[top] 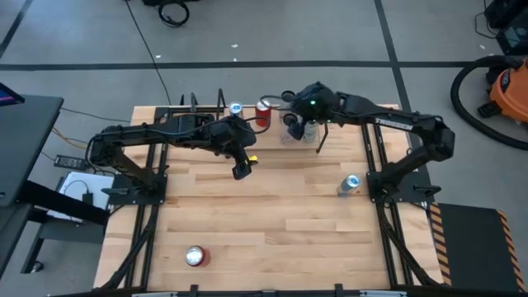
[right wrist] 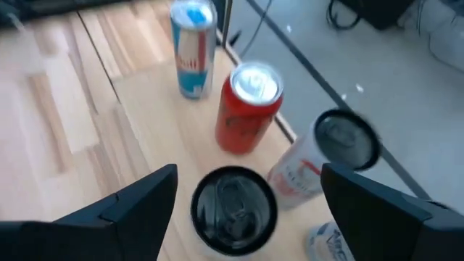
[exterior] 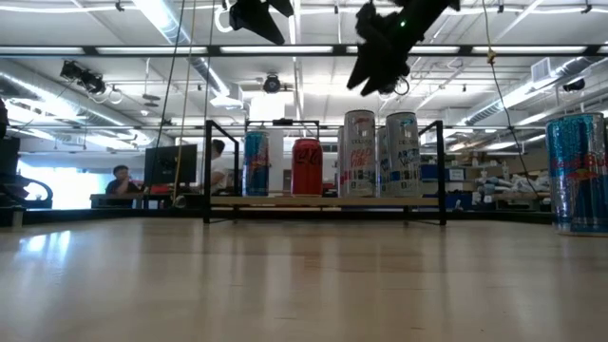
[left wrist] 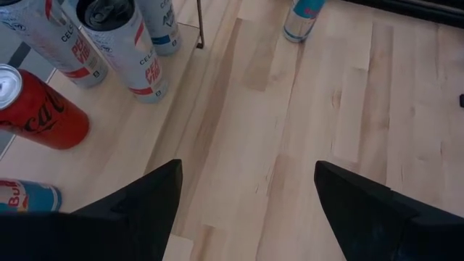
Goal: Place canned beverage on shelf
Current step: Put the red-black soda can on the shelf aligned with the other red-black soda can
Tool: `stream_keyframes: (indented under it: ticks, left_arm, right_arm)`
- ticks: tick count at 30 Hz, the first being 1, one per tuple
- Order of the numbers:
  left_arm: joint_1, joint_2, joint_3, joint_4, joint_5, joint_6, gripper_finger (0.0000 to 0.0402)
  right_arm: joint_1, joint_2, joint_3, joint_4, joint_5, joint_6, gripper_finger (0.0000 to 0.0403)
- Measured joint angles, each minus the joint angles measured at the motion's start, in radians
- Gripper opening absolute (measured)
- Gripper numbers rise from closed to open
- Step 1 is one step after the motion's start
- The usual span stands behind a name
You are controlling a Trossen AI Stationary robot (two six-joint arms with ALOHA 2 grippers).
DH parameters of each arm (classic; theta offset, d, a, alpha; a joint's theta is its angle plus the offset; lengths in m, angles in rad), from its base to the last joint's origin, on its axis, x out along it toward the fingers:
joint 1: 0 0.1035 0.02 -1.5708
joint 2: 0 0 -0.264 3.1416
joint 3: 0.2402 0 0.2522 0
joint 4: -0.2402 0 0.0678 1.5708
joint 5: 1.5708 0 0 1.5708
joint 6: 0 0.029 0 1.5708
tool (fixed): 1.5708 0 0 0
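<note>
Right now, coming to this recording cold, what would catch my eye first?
The row of cans on the shelf at the table's far edge: a blue can, a red can and four tall white cans. The right end effector hangs open just above the white cans, holding nothing. The left end effector hovers open over bare tabletop, and a loose red can stands near the front edge.

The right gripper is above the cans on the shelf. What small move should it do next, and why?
Probably lift the right gripper straight up. Its fingers stand open on either side of a white can that stands upright on the shelf among the others, so the can looks released; rising first avoids knocking the red can.
</note>
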Motion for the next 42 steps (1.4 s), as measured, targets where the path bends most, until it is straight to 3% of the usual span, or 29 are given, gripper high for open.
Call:
stream_keyframes:
  ticks: [10, 19, 24, 33, 42]
  left_arm:
    - [-0.002, 0.0, 0.0, 0.0, 0.0, -0.01, 0.0316]
    - [-0.002, 0.0, 0.0, 0.0, 0.0, -0.038, 0.0316]
    - [-0.004, 0.0, 0.0, 0.0, 0.0, -0.073, 0.0316]
    - [-0.031, 0.0, 0.0, -0.035, -0.002, -0.09, 0.0316]
    - [-0.174, 0.0, 0.001, -0.18, 0.0, -0.234, 0.0316]
  right_arm:
    - [0.027, -0.164, 0.0, -0.069, -0.139, 0.013, 0.0351]
    - [0.171, -0.222, 0.0, -0.136, -0.17, 0.011, 0.0351]
    - [0.239, -0.225, 0.0, -0.134, -0.244, 0.032, 0.0351]
    - [0.34, -0.231, 0.0, -0.178, -0.259, 0.043, 0.035]
    - [0.459, -0.224, 0.0, -0.172, -0.203, 0.039, 0.035]
